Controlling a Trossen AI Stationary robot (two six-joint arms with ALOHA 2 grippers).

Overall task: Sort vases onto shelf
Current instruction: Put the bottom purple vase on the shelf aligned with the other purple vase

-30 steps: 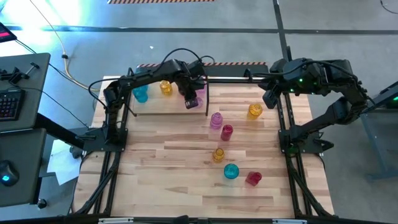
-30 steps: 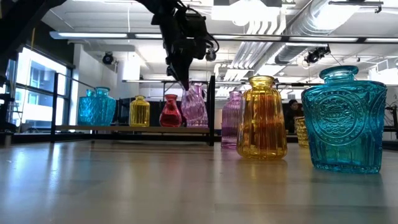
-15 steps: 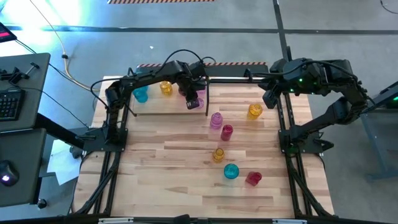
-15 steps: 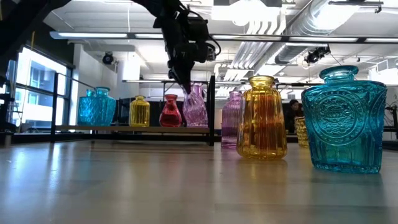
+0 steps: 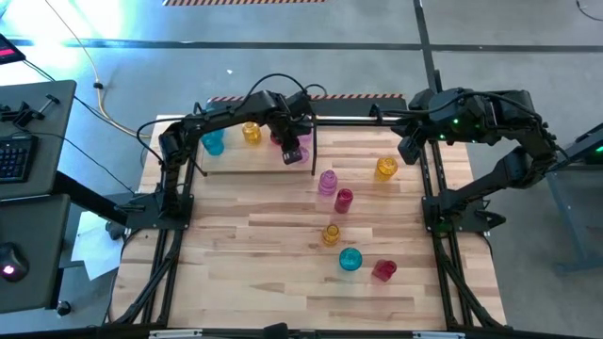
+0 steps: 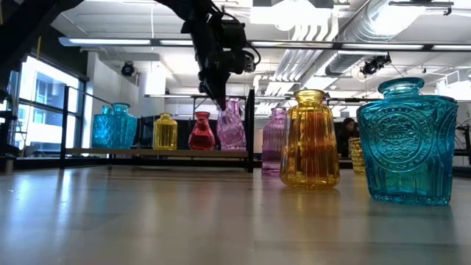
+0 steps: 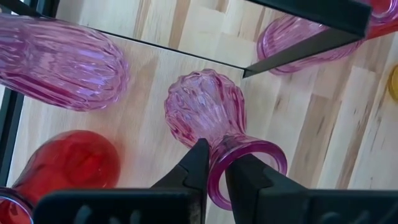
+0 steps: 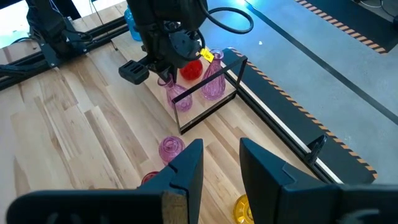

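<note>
While no lettering reads anywhere, your left gripper [image 7: 214,171] clamps the pink vase's [image 7: 208,112] rim on the shelf [image 5: 247,158], upper centre; right gripper [image 8: 221,163] hangs apart, upper right.

Two dark jointed arms, black cables looping over left pincer [image 5: 292,151], yellow tag on its wrist.

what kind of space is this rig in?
Likely an industrial lab or workshop: exposed ceiling ducts, hazard-striped floor tape, a desk with a keyboard beside the butcher-block table.
</note>
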